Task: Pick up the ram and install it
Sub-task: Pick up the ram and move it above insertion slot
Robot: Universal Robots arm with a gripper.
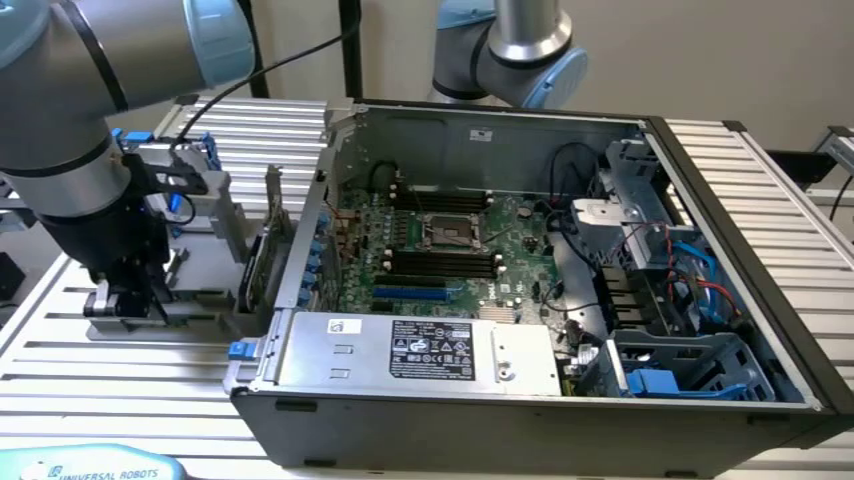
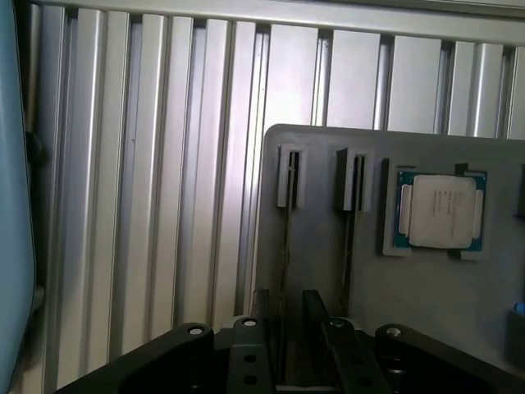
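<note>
Jaws partly open and holding nothing hang low over a grey holder, one on each side of the ram (image 2: 286, 246). We cannot tell whether either one touches it.

We see a ribbed aluminium table (image 1: 107, 380) carrying everything. Most of it is taken by an open computer case (image 1: 534, 430), lying on its side towards the exterior view's right. The arm (image 1: 67, 120) comes down on the exterior view's left, beside the case and over the holder (image 1: 200, 305).

Inside the case, a silver power supply (image 1: 414, 350) sits along the near wall. Behind it lies the green motherboard (image 1: 507, 225) with its black memory slots (image 1: 434, 262). Between the case and the arm, a green expansion card (image 1: 271, 245) stands upright just beside the case wall.

From the wrist view we look onto the holder as a flat grey plate. The ram stands on edge in a slot of that plate, so we see it only as a thin dark line running up from between the jaws. A second stick (image 2: 349, 246) stands the same way in the neighbouring slot, just beside the first. Further along the plate, a square silver processor chip (image 2: 441, 211) rests flat in its own recess, apart from both sticks.
</note>
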